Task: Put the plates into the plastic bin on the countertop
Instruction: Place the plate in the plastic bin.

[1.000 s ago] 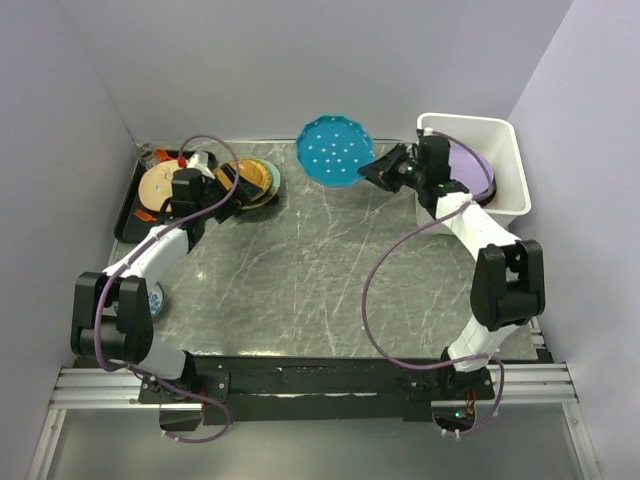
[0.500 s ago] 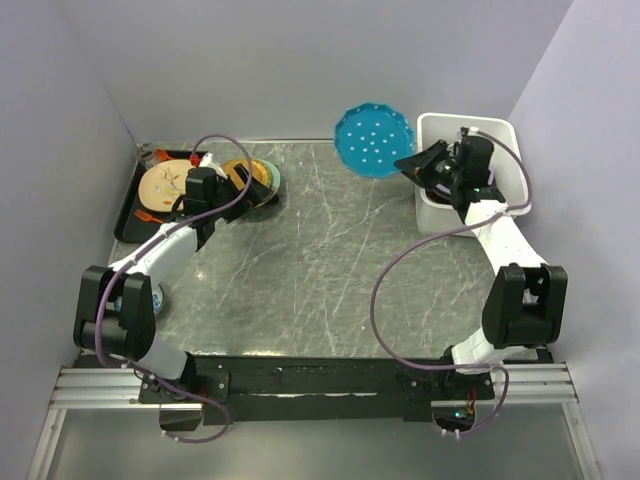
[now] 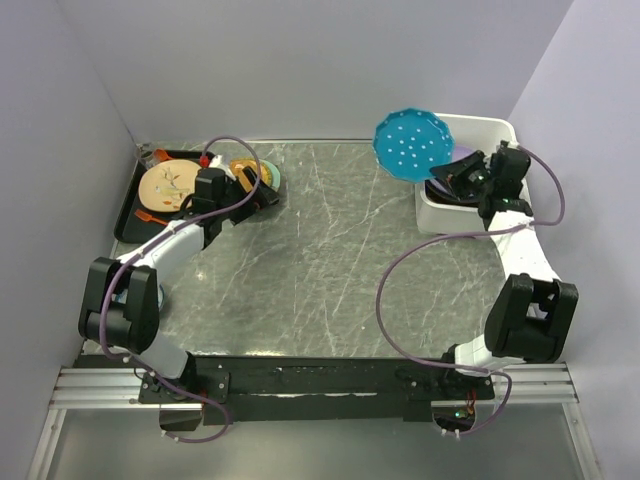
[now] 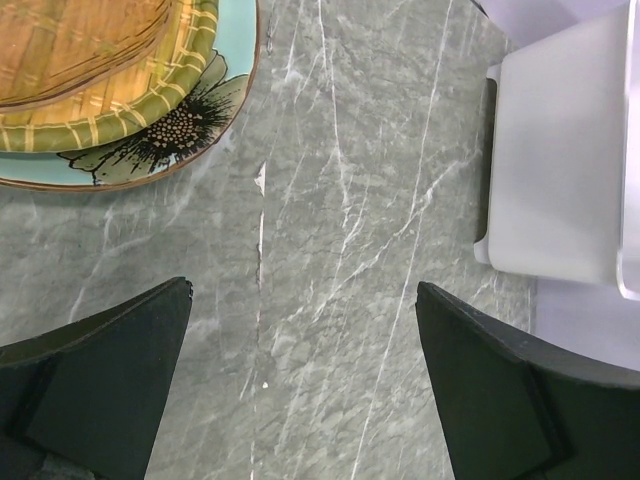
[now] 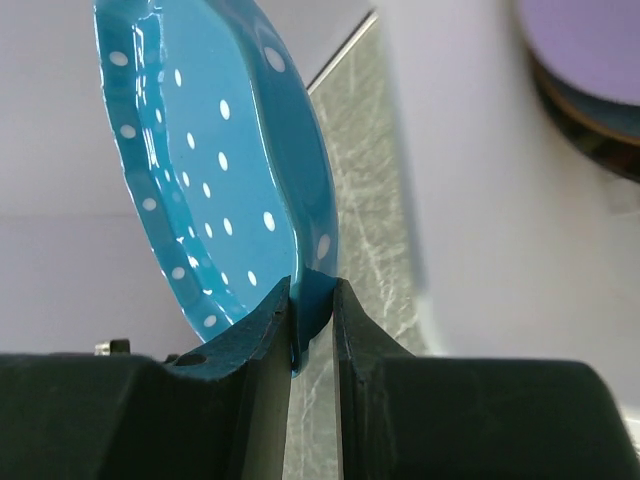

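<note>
My right gripper (image 3: 444,180) is shut on the rim of the teal plate with white dots (image 3: 411,145) and holds it tilted up over the left edge of the white plastic bin (image 3: 519,180). The right wrist view shows the fingers pinching that rim (image 5: 312,292), with a lavender plate (image 5: 590,50) on a dark plate (image 5: 590,130) inside the bin (image 5: 480,220). My left gripper (image 3: 264,192) is open and empty, low over the countertop (image 3: 320,270) beside a stack of plates (image 3: 252,170). The stack's flowered bottom plate (image 4: 150,140) shows top left in the left wrist view, beyond the gripper (image 4: 303,295).
A flat black tray (image 3: 128,222) at the back left holds a cream plate (image 3: 165,185) and small items. Grey walls close the back and both sides. The bin (image 4: 550,180) also shows at the right of the left wrist view.
My right arm has swung right with the teal plate, from above the back of the countertop to over the bin's left edge. My left gripper has edged right beside the stack.
</note>
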Controlling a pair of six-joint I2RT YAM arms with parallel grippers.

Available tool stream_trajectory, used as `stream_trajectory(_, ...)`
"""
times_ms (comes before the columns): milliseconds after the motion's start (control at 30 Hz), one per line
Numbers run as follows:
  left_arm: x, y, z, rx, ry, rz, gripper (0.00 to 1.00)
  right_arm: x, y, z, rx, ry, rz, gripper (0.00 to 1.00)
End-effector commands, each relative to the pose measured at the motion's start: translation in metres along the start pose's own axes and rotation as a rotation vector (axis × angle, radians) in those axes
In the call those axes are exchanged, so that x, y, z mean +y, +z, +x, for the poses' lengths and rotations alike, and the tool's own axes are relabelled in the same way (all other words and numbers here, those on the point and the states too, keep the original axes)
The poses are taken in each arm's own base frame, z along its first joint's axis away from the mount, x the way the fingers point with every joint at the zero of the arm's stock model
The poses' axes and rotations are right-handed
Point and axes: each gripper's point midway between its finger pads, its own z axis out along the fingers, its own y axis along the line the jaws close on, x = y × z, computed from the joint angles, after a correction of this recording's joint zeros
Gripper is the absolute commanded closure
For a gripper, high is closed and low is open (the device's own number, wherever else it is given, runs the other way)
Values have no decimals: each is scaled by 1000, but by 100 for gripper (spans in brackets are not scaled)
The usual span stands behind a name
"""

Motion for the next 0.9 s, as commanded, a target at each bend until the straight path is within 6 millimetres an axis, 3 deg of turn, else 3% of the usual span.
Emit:
stream_trajectory(0, -19, 0, -15, -36, 22, 38, 1, 61, -39, -43, -147, -102, -197, 99)
stream_trajectory(200, -20, 1, -15, -33, 23, 39, 1, 41, -49, -61, -198, -80, -166, 99)
stream_trajectory(867, -12, 2, -7, -16, 15, 21, 1, -20, -63, -92, -307, -2, -77, 98)
